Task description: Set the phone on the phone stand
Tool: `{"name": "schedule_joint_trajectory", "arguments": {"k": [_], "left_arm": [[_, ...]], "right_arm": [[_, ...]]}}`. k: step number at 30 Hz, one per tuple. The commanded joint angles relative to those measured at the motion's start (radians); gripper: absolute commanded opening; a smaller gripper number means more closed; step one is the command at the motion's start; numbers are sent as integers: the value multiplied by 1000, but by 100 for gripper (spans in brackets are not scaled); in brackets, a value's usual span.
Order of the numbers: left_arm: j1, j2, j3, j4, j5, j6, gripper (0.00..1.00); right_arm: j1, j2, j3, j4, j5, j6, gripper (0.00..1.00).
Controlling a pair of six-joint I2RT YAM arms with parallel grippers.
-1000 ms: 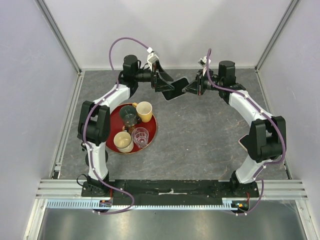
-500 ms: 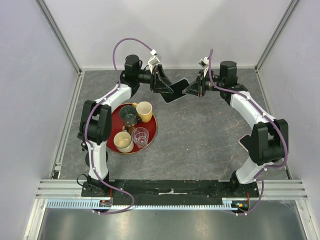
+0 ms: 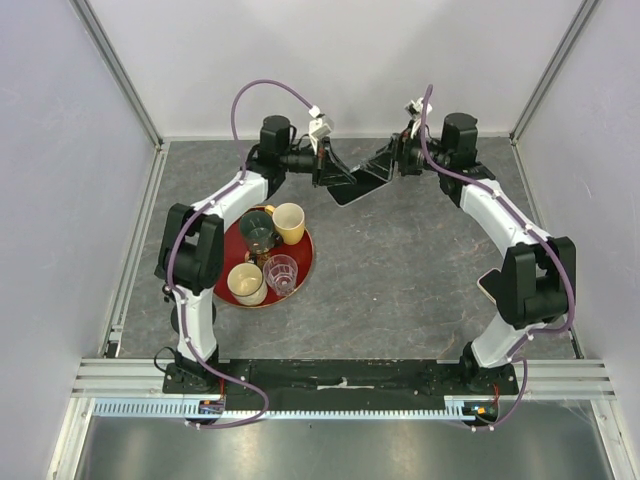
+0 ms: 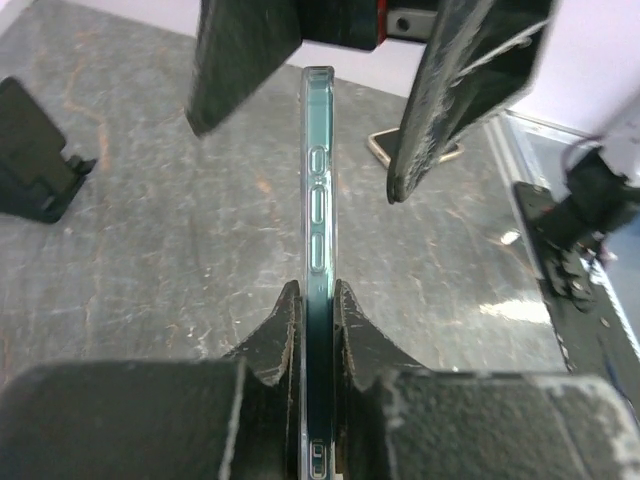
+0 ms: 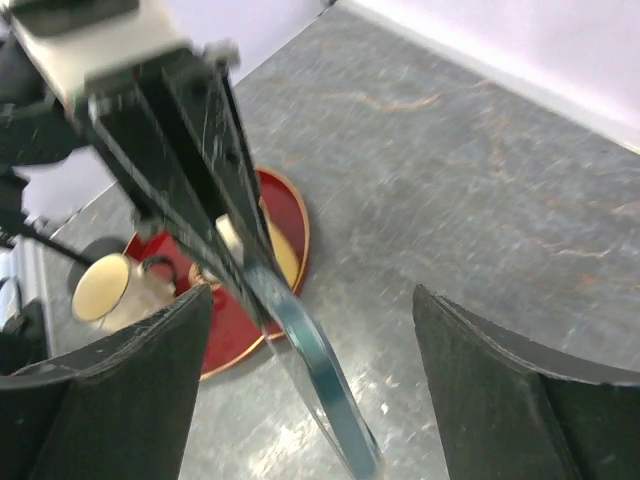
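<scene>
Left arm (image 3: pixel 228 195), right arm (image 3: pixel 495 215): white shells, black joint housings. Purple cables (image 3: pixel 262 82) arc above wrists at 12 o'clock, then trail along white links to black base rail (image 3: pixel 300 372) at 6 o'clock. White camera mount (image 3: pixel 320 127) at wrist. Fingers (image 5: pixel 105 390) matte black, wedge-shaped, scuffed grey.

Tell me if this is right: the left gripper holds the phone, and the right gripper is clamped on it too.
Not quite. The left gripper holds the phone, but the right gripper is open: the right wrist view shows its jaws spread wide on either side, not touching it.
</scene>
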Motion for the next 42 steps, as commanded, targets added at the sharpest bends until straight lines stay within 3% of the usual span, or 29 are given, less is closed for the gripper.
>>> {"name": "schedule_joint_trajectory", "arguments": {"k": [1, 5, 9, 12, 17, 30, 37, 42], "left_arm": [[-24, -91, -50, 61, -292, 78, 2], [-24, -190, -211, 311, -533, -11, 2], [-24, -250, -313, 419, -622, -31, 2], [-26, -288, -380, 517, -680, -49, 2], [-24, -318, -424, 589, -745, -72, 2], [-35, -356, -504, 709, -846, -88, 2], [-72, -356, -495, 677, -909, -23, 2], [-84, -345, -486, 674, -920, -6, 2]], "right_arm": [[33, 50, 99, 48, 175, 83, 98], [50, 114, 154, 67, 418, 286, 98], [91, 157, 186, 44, 562, 370, 98], [103, 152, 170, 48, 612, 407, 98], [125, 93, 22, 310, 592, 580, 98], [235, 137, 71, 271, 693, 602, 98], [288, 137, 142, 137, 808, 533, 84], [303, 157, 162, 110, 836, 545, 82]]}}
